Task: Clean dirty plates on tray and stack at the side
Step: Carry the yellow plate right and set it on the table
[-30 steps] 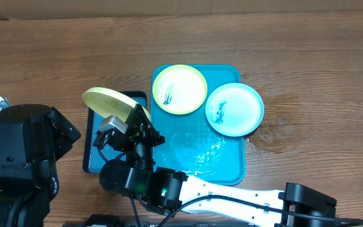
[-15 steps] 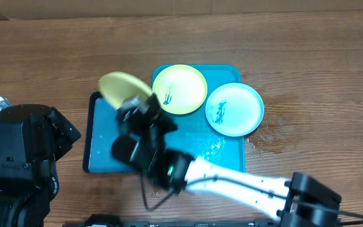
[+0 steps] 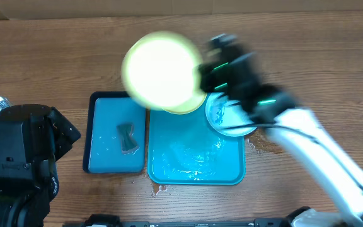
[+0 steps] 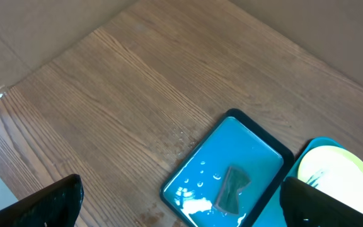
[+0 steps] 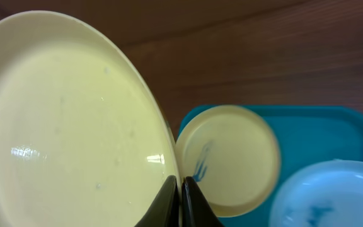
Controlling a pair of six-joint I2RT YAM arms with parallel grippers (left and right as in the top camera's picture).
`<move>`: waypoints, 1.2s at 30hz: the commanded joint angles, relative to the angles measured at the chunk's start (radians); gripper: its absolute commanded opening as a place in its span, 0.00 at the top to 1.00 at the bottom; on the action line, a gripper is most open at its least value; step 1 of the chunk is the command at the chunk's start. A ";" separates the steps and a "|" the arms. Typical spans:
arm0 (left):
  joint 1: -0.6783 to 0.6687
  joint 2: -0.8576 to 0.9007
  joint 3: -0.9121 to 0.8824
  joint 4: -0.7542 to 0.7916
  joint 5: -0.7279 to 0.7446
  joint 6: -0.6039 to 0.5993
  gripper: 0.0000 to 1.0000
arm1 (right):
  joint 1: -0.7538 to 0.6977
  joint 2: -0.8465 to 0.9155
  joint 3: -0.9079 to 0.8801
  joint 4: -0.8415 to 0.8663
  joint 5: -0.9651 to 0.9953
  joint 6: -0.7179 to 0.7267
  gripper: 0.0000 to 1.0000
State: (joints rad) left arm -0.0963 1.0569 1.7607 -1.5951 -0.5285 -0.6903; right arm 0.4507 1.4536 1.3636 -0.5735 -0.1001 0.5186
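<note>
Arm on my right stretched over far end of tray point(image 3: 232, 170), right gripper point(image 5: 181, 189) clamped on rim of yellow plate point(image 5: 74, 120), left gripper point(image 4: 181, 208) spread wide, empty

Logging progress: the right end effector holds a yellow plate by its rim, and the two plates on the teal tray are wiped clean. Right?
No: the yellow-green plate and the pale blue plate on the teal tray both carry dark smears; right wrist view.

Matt, grained wooden table point(image 3: 55, 57); smooth, glossy teal plastic tray point(image 3: 194, 170), wet-sheened; pale yellow plate point(image 5: 68, 126) of smooth plastic, glossy with bright glints; smaller blue tray point(image 4: 251, 148), shiny, beaded with droplets; dull grey sponge-like pad point(image 4: 230, 189); matt black arm housing point(image 3: 24, 145).
</note>
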 commanded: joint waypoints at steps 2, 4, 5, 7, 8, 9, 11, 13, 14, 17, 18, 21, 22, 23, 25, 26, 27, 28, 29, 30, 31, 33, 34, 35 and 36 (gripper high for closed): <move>0.006 0.003 0.010 -0.002 -0.020 -0.024 0.00 | -0.330 -0.096 0.028 -0.170 -0.140 0.088 0.96; 0.006 0.003 0.010 -0.002 -0.020 -0.024 0.00 | -0.512 -0.080 0.027 -0.284 -0.112 0.088 0.96; 0.006 0.003 0.010 -0.002 -0.020 -0.024 0.00 | -0.583 -0.065 0.026 -0.324 -0.093 0.088 0.96; 0.006 0.003 0.010 -0.001 -0.020 -0.024 0.00 | -0.750 -0.011 0.015 -0.394 -0.056 0.088 0.96; 0.006 0.003 0.010 -0.002 -0.020 -0.024 0.00 | -0.794 0.010 0.011 -0.410 -0.054 0.088 0.96; 0.006 0.003 0.010 -0.002 -0.020 -0.024 0.00 | -0.850 0.042 0.008 -0.432 -0.051 0.088 0.96; 0.006 0.003 0.010 -0.002 -0.020 -0.024 0.00 | -0.948 0.117 -0.001 -0.477 -0.048 0.088 0.96; 0.006 0.003 0.010 -0.002 -0.020 -0.024 0.00 | -1.013 0.185 -0.015 -0.513 -0.047 0.087 0.96; 0.006 0.003 0.010 -0.002 -0.020 -0.024 0.00 | -1.030 0.211 -0.021 -0.528 -0.047 0.088 0.96; 0.006 0.003 0.010 -0.001 -0.020 -0.024 0.00 | -1.040 0.277 -0.042 -0.553 -0.050 0.053 0.96; 0.006 0.003 0.010 -0.002 -0.020 -0.024 0.00 | -1.022 0.291 -0.063 -0.552 -0.047 0.050 0.96; 0.006 0.003 0.010 -0.002 -0.020 -0.024 0.00 | -0.971 0.292 -0.123 -0.520 -0.047 0.050 0.96; 0.006 0.003 0.010 -0.002 -0.020 -0.024 0.00 | -0.952 0.292 -0.145 -0.506 -0.047 0.051 0.96; 0.006 0.003 0.010 -0.001 -0.020 -0.024 0.00 | -0.935 0.292 -0.168 -0.489 -0.042 0.057 0.96; 0.006 0.003 0.010 -0.002 -0.020 -0.024 0.00 | -0.905 0.292 -0.208 -0.469 -0.003 0.064 0.96; 0.006 0.003 0.010 -0.001 -0.020 -0.024 0.00 | -0.889 0.292 -0.231 -0.462 0.024 0.078 0.96; 0.006 0.003 0.010 -0.001 -0.020 -0.024 0.00 | -0.877 0.292 -0.248 -0.461 0.042 0.085 0.96; 0.006 0.003 0.010 -0.002 -0.020 -0.024 0.00 | -0.864 0.292 -0.266 -0.460 0.048 0.085 0.96; 0.006 0.003 0.010 -0.002 -0.020 -0.024 0.00 | -0.848 0.292 -0.281 -0.458 0.046 0.085 0.96; 0.006 0.003 0.010 -0.002 -0.020 -0.024 0.00 | -0.835 0.291 -0.286 -0.461 0.047 0.084 0.96; 0.006 0.003 0.010 -0.001 -0.020 -0.024 0.00 | -0.818 0.291 -0.288 -0.463 0.048 0.080 0.91; 0.006 0.003 0.010 -0.002 -0.020 -0.024 0.00 | -0.792 0.287 -0.277 -0.466 0.037 0.075 0.72; 0.006 0.003 0.010 -0.002 -0.020 -0.024 0.00 | -0.781 0.283 -0.260 -0.475 0.024 0.047 0.66; 0.006 0.003 0.010 -0.002 -0.020 -0.024 0.00 | -0.772 0.277 -0.240 -0.489 0.016 0.024 0.59; 0.006 0.003 0.010 -0.002 -0.020 -0.024 0.00 | -0.760 0.267 -0.211 -0.510 0.012 0.001 0.53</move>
State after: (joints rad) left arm -0.0963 1.0569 1.7607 -1.5982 -0.5289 -0.6903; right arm -0.3386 1.7573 1.0866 -1.0634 -0.0807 0.5793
